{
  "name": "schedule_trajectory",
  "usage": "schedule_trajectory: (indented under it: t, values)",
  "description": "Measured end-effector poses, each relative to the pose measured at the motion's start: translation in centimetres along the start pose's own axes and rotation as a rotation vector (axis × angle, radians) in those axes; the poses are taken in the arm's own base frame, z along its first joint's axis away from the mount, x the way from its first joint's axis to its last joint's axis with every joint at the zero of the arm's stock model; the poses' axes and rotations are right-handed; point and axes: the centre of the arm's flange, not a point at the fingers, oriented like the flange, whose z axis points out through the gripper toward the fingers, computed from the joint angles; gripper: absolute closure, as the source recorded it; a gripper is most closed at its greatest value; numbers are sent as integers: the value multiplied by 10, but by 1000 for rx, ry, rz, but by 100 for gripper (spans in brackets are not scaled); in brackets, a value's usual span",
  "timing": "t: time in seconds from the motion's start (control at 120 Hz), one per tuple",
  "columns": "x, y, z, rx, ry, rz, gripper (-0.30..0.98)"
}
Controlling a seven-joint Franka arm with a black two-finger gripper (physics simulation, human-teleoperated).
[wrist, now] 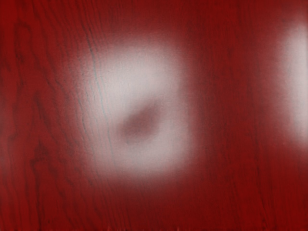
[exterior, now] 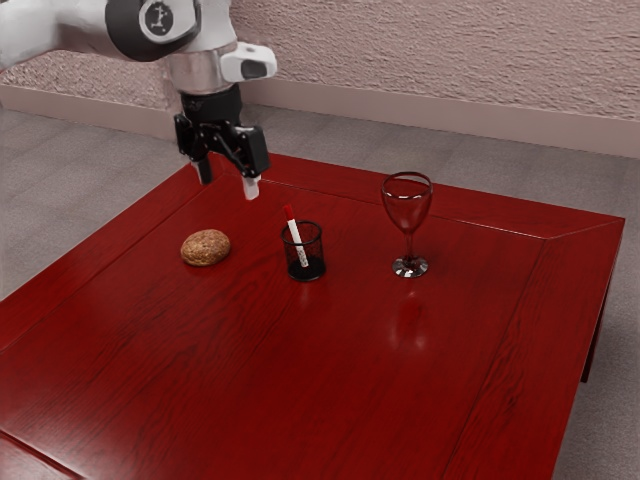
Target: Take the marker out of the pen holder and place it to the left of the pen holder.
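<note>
A Franka arm (exterior: 205, 65) reaches in from eleven o'clock over a glossy red wooden table (exterior: 250, 380), its black two-finger gripper (exterior: 228, 182) released, the fingers spread with nothing between them. By the clock face of the exterior view, centered on the black mesh pen holder (exterior: 312, 269), the gripper hangs above the table between ten and eleven o'clock. The red-capped white marker (exterior: 296, 238) stands in the holder, its cap above the rim and tilted toward eleven o'clock. A crusty brown bread roll (exterior: 205, 247) sits near the holder at nine o'clock; a clear stemmed wine glass (exterior: 408, 207) stands upright near three o'clock, apart from the holder. In the wrist view, pale patches of glare light the wood grain.
</note>
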Motion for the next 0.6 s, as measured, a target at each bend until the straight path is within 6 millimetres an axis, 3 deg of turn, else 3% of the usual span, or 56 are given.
schedule_trajectory:
  t: [0.067, 0.133, 0.167, 0.233, 0.308, 0.358, 0.442, 0.6]
  values:
    - [0, 19, 12, 15, -3, 30, 0]
    - [24, 33, 46, 23, -42, 50, 0]
    - [45, 16, 64, 23, -60, 18, 1]
    - [77, -58, 97, 31, -67, -111, 0]
    - [106, -84, 133, 113, -32, -195, 0]
    - [129, -91, 150, 170, 17, -246, 0]
    - [164, -86, 159, 207, 134, -287, 0]
    - [211, -86, 188, 173, 328, -340, 0]
